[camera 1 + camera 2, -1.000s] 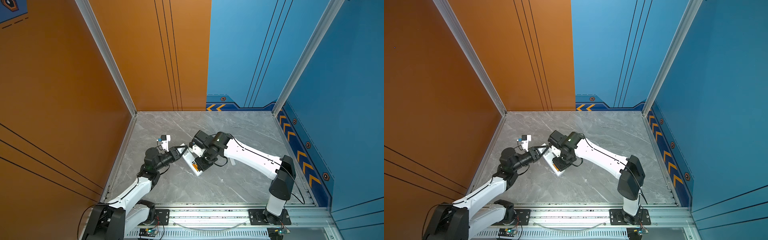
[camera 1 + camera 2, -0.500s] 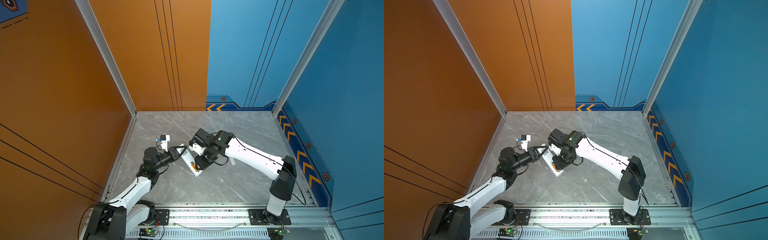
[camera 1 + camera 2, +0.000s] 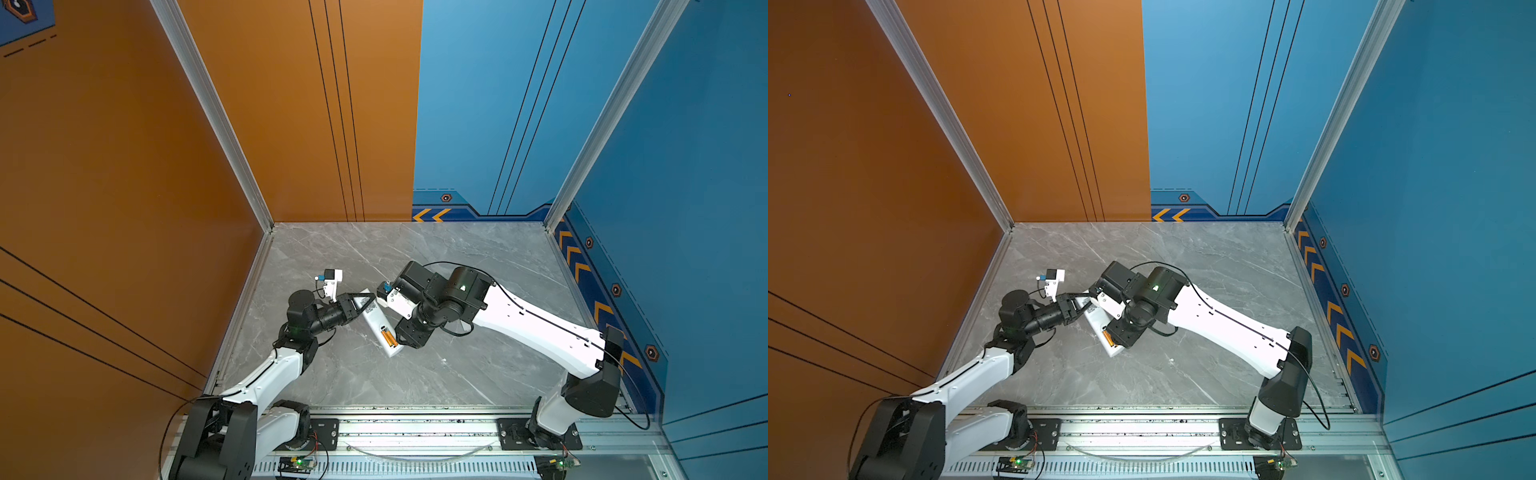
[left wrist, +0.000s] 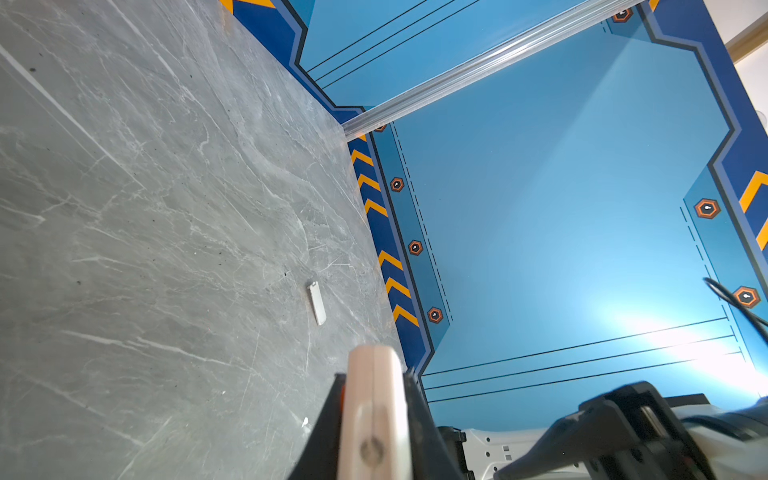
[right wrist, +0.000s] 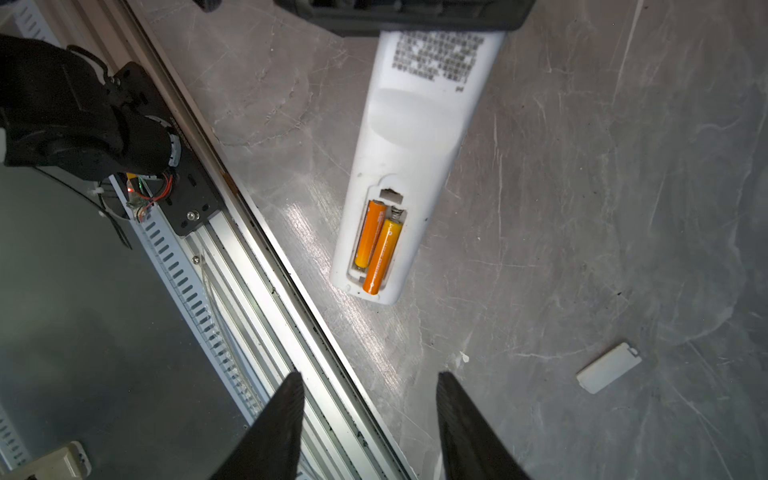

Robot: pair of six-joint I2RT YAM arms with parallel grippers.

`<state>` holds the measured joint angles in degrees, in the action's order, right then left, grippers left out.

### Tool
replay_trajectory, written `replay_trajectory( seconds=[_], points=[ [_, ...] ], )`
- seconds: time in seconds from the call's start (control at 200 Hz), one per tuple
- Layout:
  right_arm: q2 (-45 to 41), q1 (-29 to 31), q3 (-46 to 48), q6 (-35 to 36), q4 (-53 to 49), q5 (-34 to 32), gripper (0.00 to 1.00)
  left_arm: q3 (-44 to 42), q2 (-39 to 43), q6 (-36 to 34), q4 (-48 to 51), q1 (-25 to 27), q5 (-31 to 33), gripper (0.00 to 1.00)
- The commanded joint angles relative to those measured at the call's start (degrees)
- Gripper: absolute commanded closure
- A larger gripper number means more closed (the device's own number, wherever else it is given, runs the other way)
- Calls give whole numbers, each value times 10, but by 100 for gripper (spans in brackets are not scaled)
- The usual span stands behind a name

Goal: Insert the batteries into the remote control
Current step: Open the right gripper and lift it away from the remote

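Holding the Remote While the Batteries Are Sitting in Their Slot

The left gripper (image 3: 368,300) is pinching the top end of the remote control (image 3: 376,323), with its jaws pressed tight on the flat front and back. In the left wrist view the remote control (image 4: 374,411) is sitting snug between the black fingers (image 4: 324,432). The right gripper (image 5: 368,419) is spread apart and holding nothing. It is hanging just above the open end of the remote.

In both top views the remote is being held back-side up in the air over the middle of the grey table (image 3: 457,374), a little toward 9 o'clock, with its open end pointing toward 5 o'clock. The batteries (image 5: 376,245) are lying side by side in the open slot. One looks fully down. The other seems to be riding a bit high, with its end poking over the rim, so it is probably needing a gentle push.

The remote is looking light, hard and smooth, so it may be slipping easily. Its long edges are the best place to hold. The batteries are small, round and likely to roll.

A small cover plate (image 5: 609,368) is lying flat on the table, apart from the remote.

Some grey printed writing (image 5: 438,52) is showing on the remote's back, but it is too blurry to read. No brand name is showing clearly.
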<state>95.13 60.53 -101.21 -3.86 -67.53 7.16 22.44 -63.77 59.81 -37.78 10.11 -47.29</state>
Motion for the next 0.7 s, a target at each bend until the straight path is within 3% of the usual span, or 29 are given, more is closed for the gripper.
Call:
replay_trajectory(
  seconds=[0.0,0.175,0.451,0.696],
  points=[
    [-10,-1,5,30,-10,-19,40,27,2,-17,13,-6,-30,100],
    [-46,-2,45,51,52,-21,24,60,9,-52,79,-6,-55,100],
    [-133,5,126,128,153,35,10,83,30,-80,128,-2,-97,100],
    [-168,7,156,211,174,54,9,86,47,-93,136,2,-118,100]
  ],
)
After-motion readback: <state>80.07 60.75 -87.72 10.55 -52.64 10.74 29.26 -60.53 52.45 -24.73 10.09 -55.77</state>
